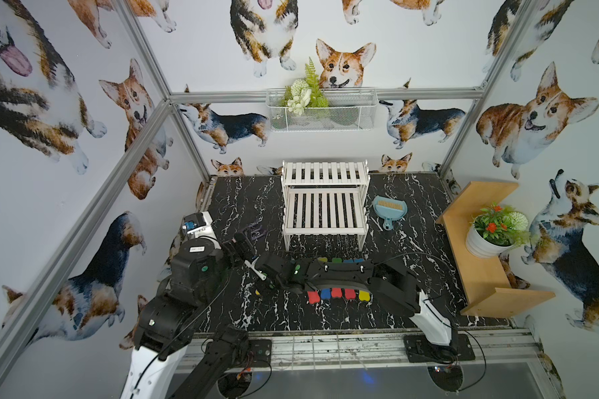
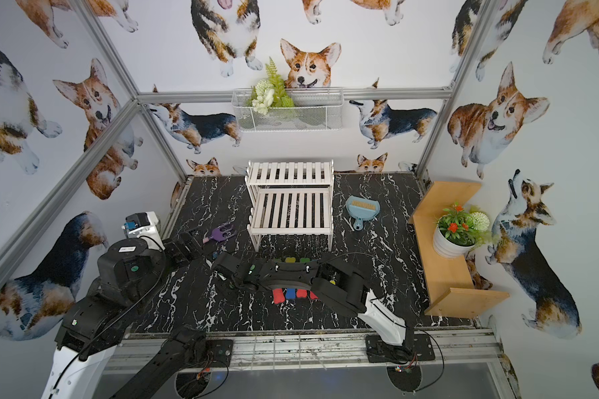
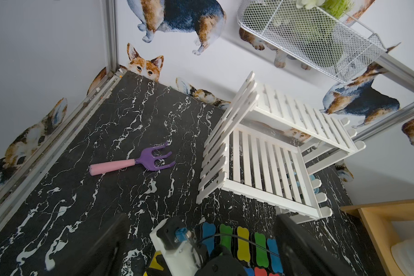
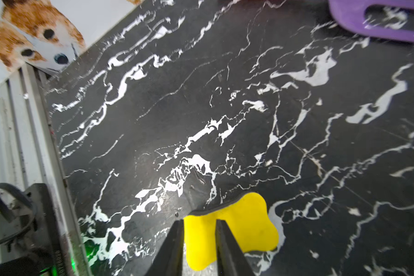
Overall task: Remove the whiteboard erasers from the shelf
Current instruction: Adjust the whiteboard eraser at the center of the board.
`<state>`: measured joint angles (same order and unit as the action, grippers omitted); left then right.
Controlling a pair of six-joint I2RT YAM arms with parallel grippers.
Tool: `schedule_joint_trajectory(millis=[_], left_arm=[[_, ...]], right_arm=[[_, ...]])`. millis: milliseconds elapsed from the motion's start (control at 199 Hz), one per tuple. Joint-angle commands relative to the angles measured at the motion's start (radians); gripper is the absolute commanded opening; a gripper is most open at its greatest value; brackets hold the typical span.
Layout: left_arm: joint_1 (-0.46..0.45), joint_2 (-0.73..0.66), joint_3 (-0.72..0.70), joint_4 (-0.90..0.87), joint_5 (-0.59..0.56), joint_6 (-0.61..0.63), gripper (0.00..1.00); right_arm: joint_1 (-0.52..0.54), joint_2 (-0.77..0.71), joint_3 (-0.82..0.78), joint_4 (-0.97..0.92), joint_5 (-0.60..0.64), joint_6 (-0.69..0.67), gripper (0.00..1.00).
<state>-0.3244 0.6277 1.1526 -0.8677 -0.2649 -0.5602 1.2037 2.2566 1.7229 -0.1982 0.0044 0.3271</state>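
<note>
The white slatted shelf [image 1: 324, 172] stands at the back of the table, and both its tiers show bare slats. Several whiteboard erasers [image 1: 339, 295] lie in two rows on the black marble table in front of it, partly hidden under my right arm. In the left wrist view the far row [image 3: 243, 241] reads blue, green, yellow, green, blue. My right gripper [image 4: 199, 221] hovers low over one yellow eraser [image 4: 246, 222] that lies flat on the table, its jaws a little apart and clamping nothing. My left gripper [image 3: 201, 251] stands wide open and empty, left of the rows.
A purple hand rake with a pink handle [image 3: 139, 162] lies left of the shelf. A light-blue dustpan with brush [image 1: 389, 209] lies to its right. The tan wooden shelf [image 1: 488, 273] with a potted plant [image 1: 491, 235] fills the right edge. A wire basket [image 1: 322, 117] hangs on the back wall.
</note>
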Motion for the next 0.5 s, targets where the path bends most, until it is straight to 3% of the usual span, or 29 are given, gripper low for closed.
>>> schedule_joint_trajectory(millis=[0,176,497], left_arm=[[-0.001,-0.003,0.005,-0.014,-0.023,0.017,0.99],[0.000,0.000,0.004,-0.013,-0.028,0.022,0.99],[0.000,0.002,-0.025,0.013,-0.005,0.015,0.99]], right_arm=[[0.000,0.024,0.010,-0.033,-0.003,-0.012,0.22],[0.000,0.032,-0.039,-0.063,-0.017,0.015,0.14],[0.013,-0.185,-0.332,-0.032,-0.040,0.033,0.13]])
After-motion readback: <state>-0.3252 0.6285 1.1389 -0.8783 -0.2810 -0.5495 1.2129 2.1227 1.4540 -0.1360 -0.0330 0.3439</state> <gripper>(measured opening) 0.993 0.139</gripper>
